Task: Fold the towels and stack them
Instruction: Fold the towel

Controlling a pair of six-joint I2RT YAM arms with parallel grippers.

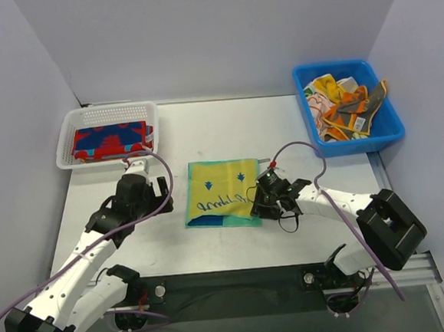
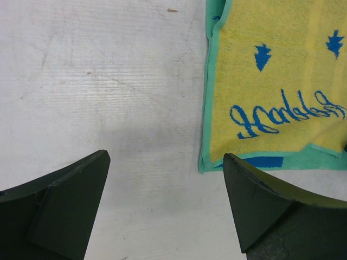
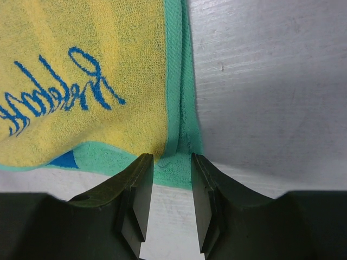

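A yellow towel (image 1: pixel 222 193) with a teal border and blue lettering lies folded flat at the table's middle; it also fills the upper right of the left wrist view (image 2: pixel 276 92) and the upper left of the right wrist view (image 3: pixel 81 81). My left gripper (image 1: pixel 158 190) (image 2: pixel 165 157) stands wide open over bare table just left of the towel's near left corner, holding nothing. My right gripper (image 1: pixel 259 201) (image 3: pixel 172 158) is at the towel's near right corner, its jaws a narrow gap apart, the teal corner lying at the fingertips, unclamped. A red-and-blue towel (image 1: pixel 111 140) lies folded in the white basket.
The white mesh basket (image 1: pixel 110 109) stands at the back left. A blue bin (image 1: pixel 388 130) at the back right holds several crumpled towels (image 1: pixel 344 106). Purple cables loop over both arms.
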